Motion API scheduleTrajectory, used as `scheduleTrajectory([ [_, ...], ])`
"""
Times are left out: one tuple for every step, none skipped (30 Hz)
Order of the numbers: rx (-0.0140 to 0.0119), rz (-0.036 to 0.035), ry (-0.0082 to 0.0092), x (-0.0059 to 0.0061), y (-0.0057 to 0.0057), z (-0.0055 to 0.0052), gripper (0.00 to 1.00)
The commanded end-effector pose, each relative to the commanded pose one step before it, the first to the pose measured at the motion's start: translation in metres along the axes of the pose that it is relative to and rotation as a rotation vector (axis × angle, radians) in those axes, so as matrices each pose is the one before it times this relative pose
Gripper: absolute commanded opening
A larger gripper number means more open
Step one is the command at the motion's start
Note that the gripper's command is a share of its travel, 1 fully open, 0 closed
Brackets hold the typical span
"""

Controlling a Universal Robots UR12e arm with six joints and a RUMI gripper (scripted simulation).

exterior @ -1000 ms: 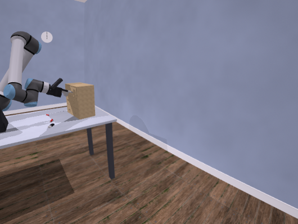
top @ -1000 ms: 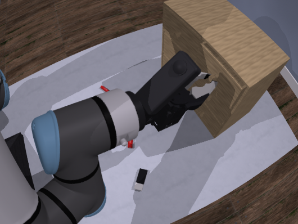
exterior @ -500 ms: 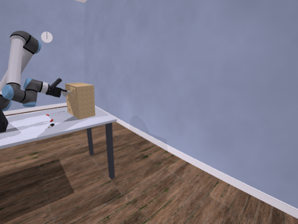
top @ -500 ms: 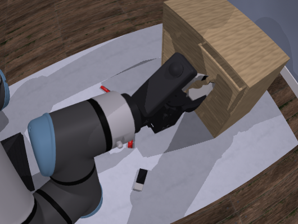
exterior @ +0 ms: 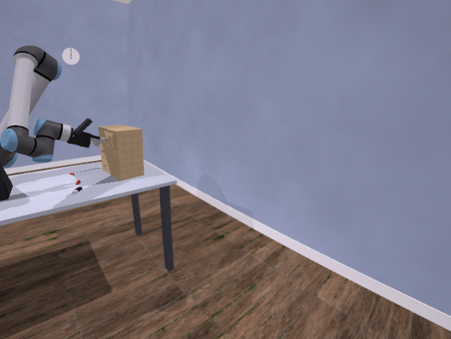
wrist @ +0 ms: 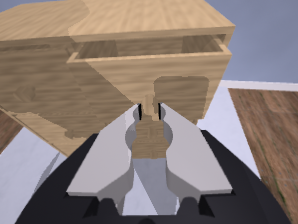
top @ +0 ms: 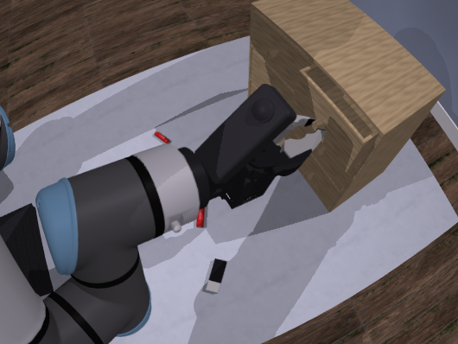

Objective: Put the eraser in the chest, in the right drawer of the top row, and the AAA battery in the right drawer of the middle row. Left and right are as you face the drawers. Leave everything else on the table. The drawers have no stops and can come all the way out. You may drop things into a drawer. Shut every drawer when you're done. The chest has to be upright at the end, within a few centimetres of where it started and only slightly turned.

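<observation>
The wooden chest (top: 393,69) (exterior: 130,151) (wrist: 150,17) stands upright. Its top right drawer (top: 321,96) (wrist: 185,65) is pulled partly out; the part of its inside that shows holds nothing. My gripper (top: 319,125) (exterior: 105,139) (wrist: 150,104) is shut on that drawer's handle (wrist: 148,102), in front of the chest. The eraser (top: 217,275) (exterior: 77,190), with a black sleeve and a white end, lies on the table. Two small red cylinders, one (top: 162,137) (exterior: 71,174) farther left and one (top: 200,218) (exterior: 77,182) partly under the arm, look like batteries; I cannot tell which is AAA.
The arm (top: 104,207) (exterior: 21,102) reaches over the table (top: 367,255) (exterior: 140,190) and partly hides it. The top left drawer (wrist: 30,75) looks shut. The lower drawer fronts are partly hidden behind the fingers. A wall (exterior: 298,106) stands behind the chest.
</observation>
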State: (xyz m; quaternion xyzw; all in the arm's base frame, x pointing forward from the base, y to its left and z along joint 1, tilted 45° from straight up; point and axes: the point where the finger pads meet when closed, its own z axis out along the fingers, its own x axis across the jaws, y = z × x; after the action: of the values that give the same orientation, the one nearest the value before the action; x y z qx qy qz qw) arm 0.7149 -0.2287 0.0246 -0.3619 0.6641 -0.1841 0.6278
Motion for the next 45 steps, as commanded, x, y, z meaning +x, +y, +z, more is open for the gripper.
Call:
scheduleTrajectory([
  [0.00068,-0.00067,0.00028,0.00023,0.00069,-0.00380,0.07],
  [0.00000,0.00000,0.00000,0.00000,0.00026,-0.00071,0.07],
  [0.00000,0.00000,0.00000,0.00000,0.00026,-0.00071,0.07],
  [0.00000,0.00000,0.00000,0.00000,0.00000,0.00000,0.07],
  [0.00000,0.00000,0.00000,0.00000,0.00000,0.00000,0.07],
  [0.00000,0.00000,0.00000,0.00000,0.00026,-0.00071,0.07],
  [0.00001,0.00000,0.00000,-0.00001,0.00026,-0.00071,0.07],
  [-0.00001,0.00000,0.00000,0.00001,0.00026,-0.00070,0.07],
  [0.00000,0.00000,0.00000,0.00000,0.00026,-0.00070,0.07],
  [0.00000,0.00000,0.00000,0.00000,0.00026,-0.00070,0.07],
  [0.00000,0.00000,0.00000,0.00000,0.00025,-0.00070,0.07],
  [0.00000,0.00000,0.00000,0.00000,0.00025,-0.00070,0.07],
  [0.00001,0.00000,0.00000,-0.00001,0.00025,-0.00070,0.07],
  [0.00000,0.00000,0.00000,0.00000,0.00025,-0.00069,0.07],
  [-0.00001,0.00000,0.00000,0.00001,0.00025,-0.00069,0.07],
  [0.00000,0.00000,0.00000,0.00000,0.00025,-0.00068,0.07],
  [0.00000,0.00000,0.00000,0.00000,0.00025,-0.00068,0.07],
  [0.00000,0.00000,0.00000,0.00000,0.00025,-0.00068,0.07],
  [0.00000,0.00000,0.00000,0.00000,0.00024,-0.00067,0.07],
  [0.00001,0.00000,0.00000,-0.00001,0.00024,-0.00067,0.07],
  [0.00000,0.00000,0.00000,0.00000,0.00000,0.00000,0.07],
  [0.00000,0.00000,0.00000,0.00000,0.00000,0.00000,0.07],
  [0.00000,0.00000,0.00000,0.00000,0.00024,-0.00066,0.07],
  [-0.00001,0.00000,0.00000,0.00000,0.00024,-0.00065,0.07],
  [0.00000,0.00000,0.00000,0.00000,0.00024,-0.00065,0.07],
  [0.00000,0.00000,0.00000,0.00000,0.00023,-0.00064,0.07],
  [0.00000,0.00000,0.00000,0.00000,0.00023,-0.00064,0.07],
  [0.00000,0.00000,0.00000,0.00000,0.00023,-0.00063,0.07],
  [0.00001,0.00000,0.00000,-0.00001,0.00023,-0.00062,0.07],
  [0.00000,0.00000,0.00000,0.00000,0.00022,-0.00061,0.07],
  [-0.00001,0.00000,0.00000,0.00001,0.00022,-0.00061,0.07],
  [0.00000,0.00000,0.00000,0.00000,0.00022,-0.00060,0.07],
  [0.00000,0.00000,0.00000,0.00000,0.00022,-0.00059,0.07],
  [0.00000,0.00000,0.00000,0.00000,0.00021,-0.00058,0.07],
  [0.00000,0.00000,0.00000,0.00000,0.00021,-0.00057,0.07],
  [0.00001,0.00000,0.00000,0.00000,0.00020,-0.00056,0.07],
  [0.00001,0.00000,-0.00001,-0.00001,0.00020,-0.00056,0.07],
  [0.00000,0.00000,0.00000,0.00000,0.00000,0.00000,0.07],
  [0.00000,0.00000,0.00000,0.00000,0.00000,0.00000,0.07],
  [-0.00001,0.00000,0.00000,0.00000,0.00020,-0.00054,0.07],
  [-0.00001,0.00000,0.00000,0.00000,0.00020,-0.00053,0.07],
  [0.00000,0.00000,0.00000,0.00000,0.00019,-0.00052,0.07],
  [0.00000,0.00000,0.00000,0.00000,0.00019,-0.00051,0.07],
  [0.00000,0.00000,0.00000,0.00000,0.00018,-0.00050,0.07],
  [0.00000,0.00000,0.00000,0.00000,0.00018,-0.00049,0.07],
])
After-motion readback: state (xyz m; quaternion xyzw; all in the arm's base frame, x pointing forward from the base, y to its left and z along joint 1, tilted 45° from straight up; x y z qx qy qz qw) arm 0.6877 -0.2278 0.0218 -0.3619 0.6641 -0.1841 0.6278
